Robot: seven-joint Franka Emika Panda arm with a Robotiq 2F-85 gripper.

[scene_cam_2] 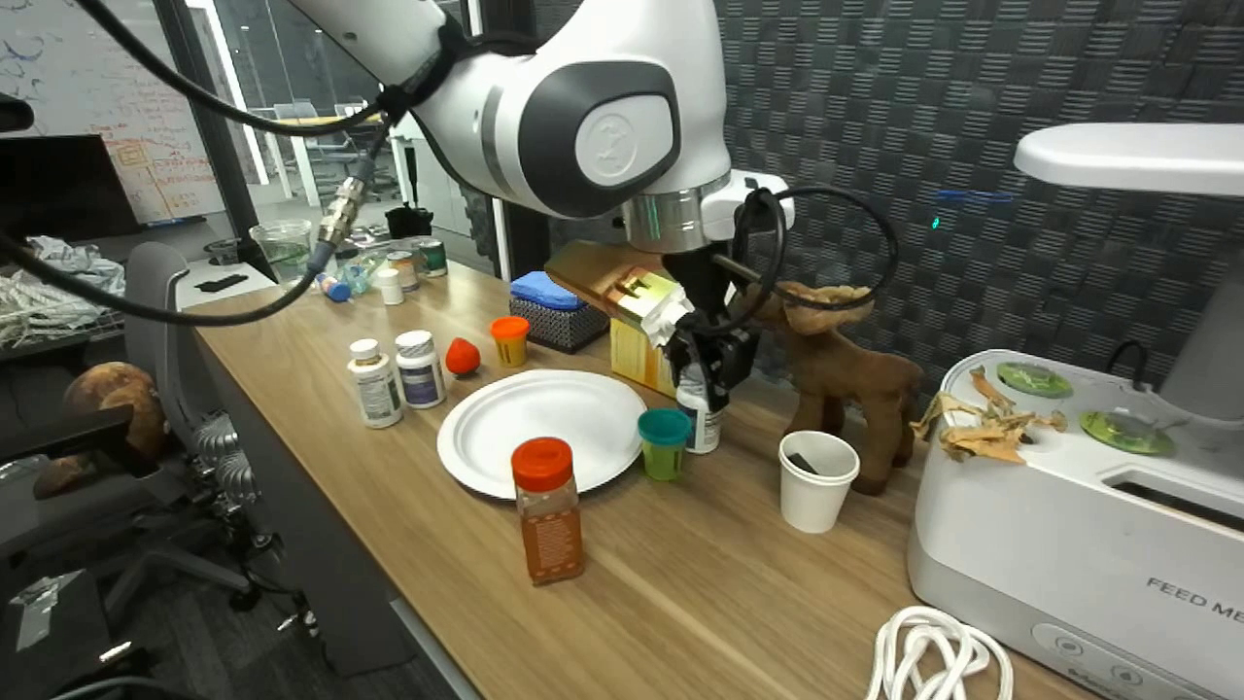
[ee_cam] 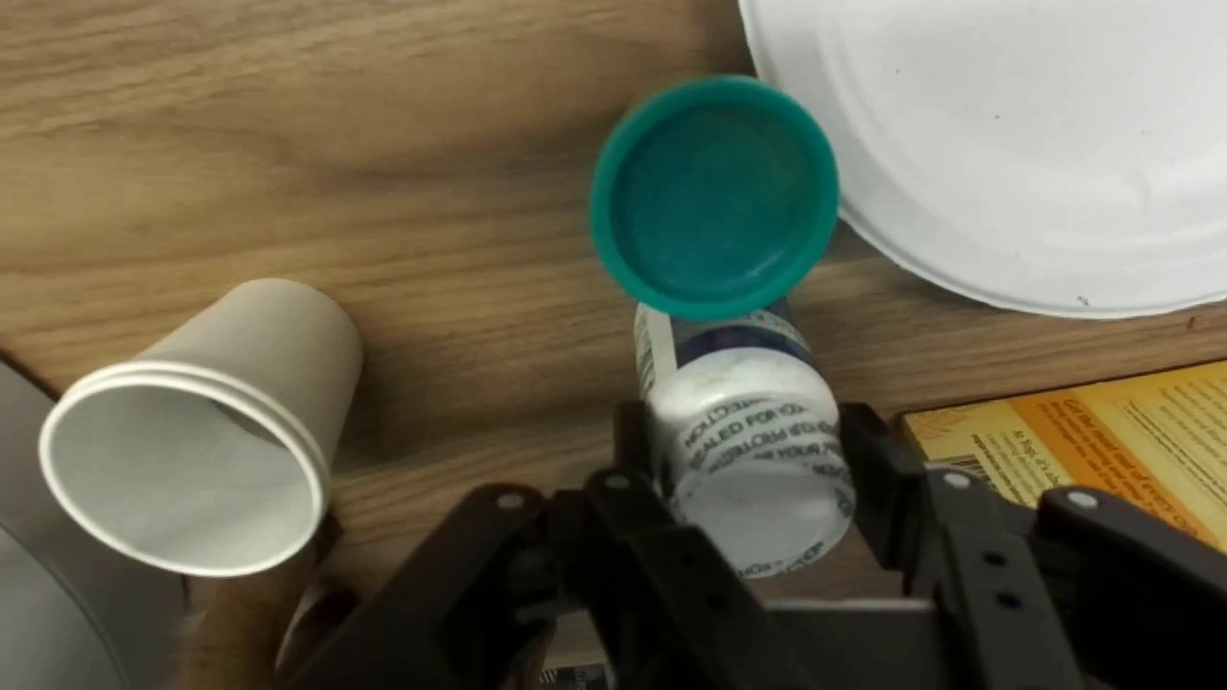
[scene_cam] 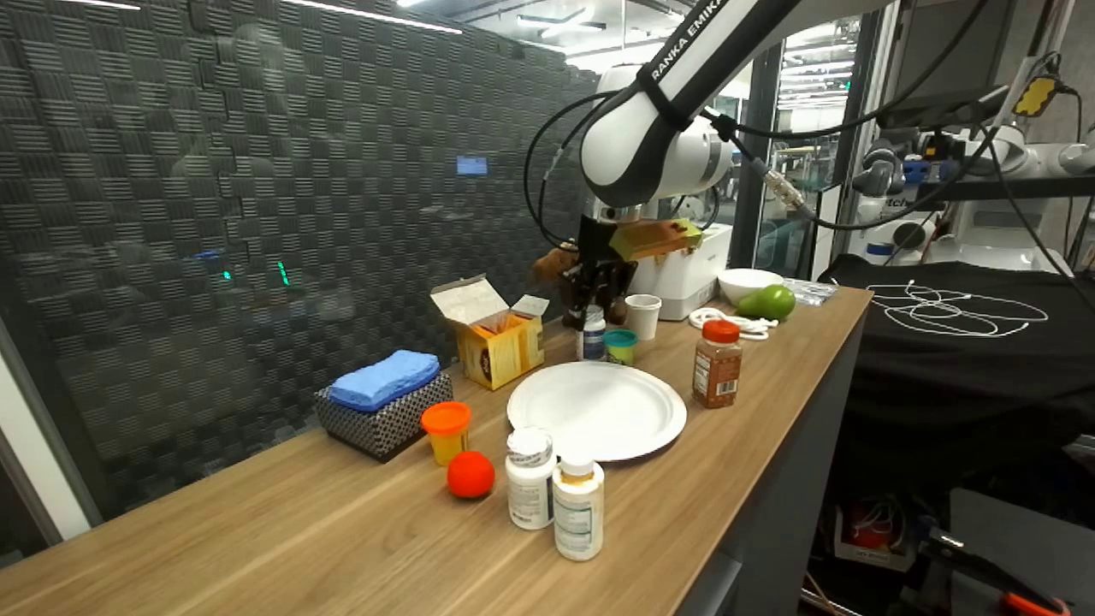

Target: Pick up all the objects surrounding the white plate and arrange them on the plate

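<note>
"Wrist view: what's the surface, and what's the room?"

"Wood-grained tabletop [ee_cam: 316, 182]; in both exterior views one long edge runs along a dark, patterned wall [scene_cam: 214, 257], and in an exterior view a whiteboard [scene_cam_2: 136, 107] with red writing shows farther back."

"And the bottle [ee_cam: 748, 412]?"

"Upright on the tabletop (blue-and-white label), toward that wall-side edge, beside the white plate [ee_cam: 1035, 182], long axis vertical, capped end pointing up."

"The gripper [ee_cam: 751, 441]?"

"Clamped on the bottle near its top, from both sides."
</note>
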